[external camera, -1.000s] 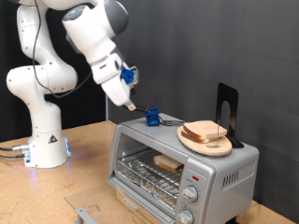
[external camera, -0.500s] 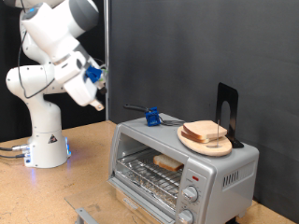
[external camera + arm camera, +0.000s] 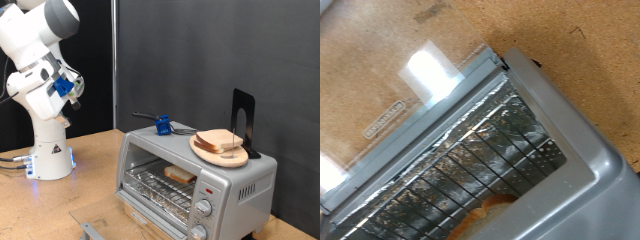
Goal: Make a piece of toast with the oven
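One piece of toast is lying on the wire rack inside the oven, ready for heating, near the counter's right edge. Its glass door is hanging open. Beside the counter's left edge, the gripper is hanging high and holding nothing visible; whether its fingers are spread, I cannot tell.

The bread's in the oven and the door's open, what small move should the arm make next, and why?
Probably bring the claw toward the open door, ready to shut it. The piece of toast already lies on the rack in the oven, while the claw hangs far off at the exterior view's left.
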Controlling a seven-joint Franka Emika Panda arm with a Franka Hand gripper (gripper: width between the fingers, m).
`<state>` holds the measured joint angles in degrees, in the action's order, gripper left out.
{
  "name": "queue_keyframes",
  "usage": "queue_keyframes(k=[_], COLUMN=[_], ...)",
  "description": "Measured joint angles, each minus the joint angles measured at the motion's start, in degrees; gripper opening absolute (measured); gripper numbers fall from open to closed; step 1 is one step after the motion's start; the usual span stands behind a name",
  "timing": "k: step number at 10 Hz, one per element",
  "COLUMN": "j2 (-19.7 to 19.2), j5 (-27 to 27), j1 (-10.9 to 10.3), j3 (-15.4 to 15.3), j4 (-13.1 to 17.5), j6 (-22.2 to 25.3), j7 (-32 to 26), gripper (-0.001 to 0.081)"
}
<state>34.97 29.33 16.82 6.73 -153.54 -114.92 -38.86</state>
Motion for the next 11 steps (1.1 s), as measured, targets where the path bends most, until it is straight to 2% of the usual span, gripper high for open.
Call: queue_keyframes(k=[1,3,4,5,6,7,8,10,11], j2=[-0.2,-1.7,-2.8,-3.4,-3.6,-3.3,-3.3,-5.7,-8.3], j5=[0.7,3.7,6.8,9.5,10.0,10.6,10.4,7.2,7.1], j1=[-0.3,-0.3,0.3,1.5,3.2,4.4,4.2,4.3,4.5], j3=[0.3,3.2,5.1,6.6,7.5,7.4,7.4,8.6,9.4], j4=[0.7,3.8,4.3,3.8,2.7,1.7,1.8,5.0,7.0], j6=[4.0,16.1,16.9,14.2,9.9,7.6,8.6,21.9,25.1], j7=[0.4,1.5,3.4,4.8,5.1,5.6,5.4,10.5,14.3], gripper=[0.0808,0.0808,0.0808,0.0808,0.0808,0.0808,0.0808,0.0808,0.0808])
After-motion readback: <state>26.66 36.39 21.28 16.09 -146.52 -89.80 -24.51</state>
